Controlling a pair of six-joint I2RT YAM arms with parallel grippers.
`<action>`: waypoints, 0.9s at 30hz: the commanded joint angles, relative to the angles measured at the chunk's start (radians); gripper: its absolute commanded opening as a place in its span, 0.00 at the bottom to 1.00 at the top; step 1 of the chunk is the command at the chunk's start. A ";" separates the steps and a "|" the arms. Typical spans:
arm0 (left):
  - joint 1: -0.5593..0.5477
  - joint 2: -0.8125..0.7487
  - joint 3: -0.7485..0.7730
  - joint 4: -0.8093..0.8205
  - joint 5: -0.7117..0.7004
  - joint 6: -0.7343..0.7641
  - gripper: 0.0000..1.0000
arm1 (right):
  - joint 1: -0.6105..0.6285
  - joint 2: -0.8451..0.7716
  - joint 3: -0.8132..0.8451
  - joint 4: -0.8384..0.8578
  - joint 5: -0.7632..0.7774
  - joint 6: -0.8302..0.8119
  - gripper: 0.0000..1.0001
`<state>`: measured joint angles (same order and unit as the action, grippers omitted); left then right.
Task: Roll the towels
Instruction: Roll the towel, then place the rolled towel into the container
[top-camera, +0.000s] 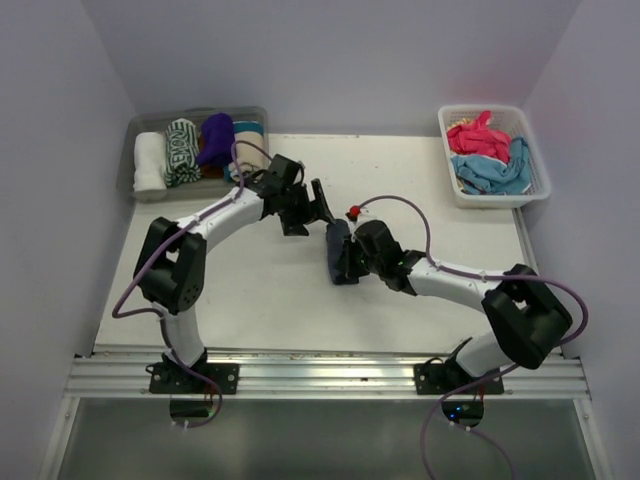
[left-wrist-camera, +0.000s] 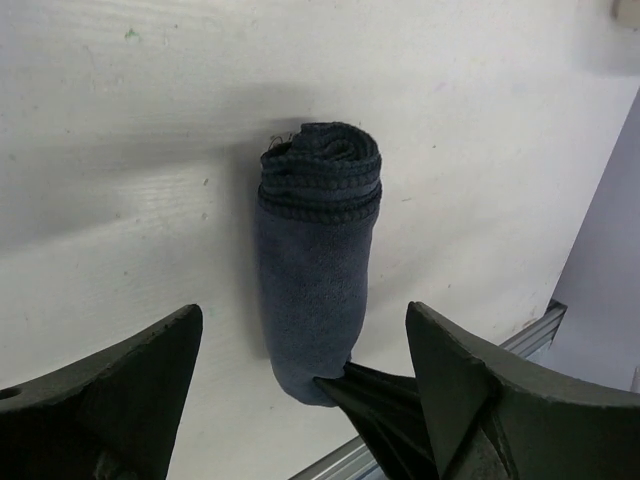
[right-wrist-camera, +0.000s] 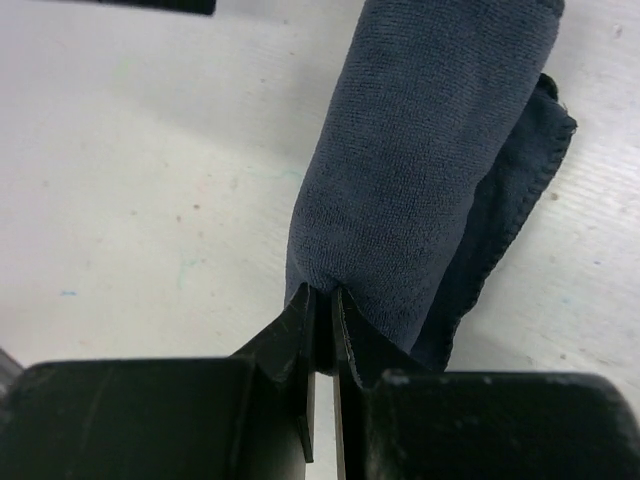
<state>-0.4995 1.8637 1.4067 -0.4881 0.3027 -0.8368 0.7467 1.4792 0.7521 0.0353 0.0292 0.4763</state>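
**Step in hand.** A navy towel (top-camera: 338, 252) lies rolled into a tight cylinder at the middle of the table (top-camera: 250, 300), its spiral end plainly shown in the left wrist view (left-wrist-camera: 318, 260). The rolling of this piece is judged complete, or all but. A loose outer edge is noted along one side of the roll in the right wrist view (right-wrist-camera: 420, 180).

**Jaws.** The right gripper (right-wrist-camera: 322, 300) is closed, its tips pinched on the cloth at one end of the roll. The left gripper (top-camera: 318, 205) is held just beyond the other end, its jaws wide apart and nothing gripped.

**Other stock.** Rolled towels, among them a white one (top-camera: 150, 160) and a purple one (top-camera: 215, 135), are stowed in the clear tub (top-camera: 150, 195) at the far left corner. Unrolled pink (top-camera: 478, 135) and light blue (top-camera: 495, 172) towels are heaped in the white basket (top-camera: 490, 200) at the far right.

**Next move.** Transfer of the roll to the tub is judged due. A grip around the whole roll is called for, so that the loose edge is trapped and unwinding prevented.
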 joint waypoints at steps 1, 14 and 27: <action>-0.002 -0.040 -0.046 -0.003 0.021 0.038 0.87 | -0.017 0.001 -0.040 0.199 -0.164 0.137 0.00; -0.043 -0.012 -0.150 0.074 0.110 0.057 0.89 | -0.063 0.001 -0.252 0.528 -0.239 0.361 0.00; -0.109 0.103 -0.035 0.046 0.130 0.064 0.88 | -0.193 0.096 -0.415 0.859 -0.416 0.516 0.00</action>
<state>-0.5945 1.9430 1.3113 -0.4355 0.4202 -0.7933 0.5743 1.5211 0.3641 0.7650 -0.3084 0.9379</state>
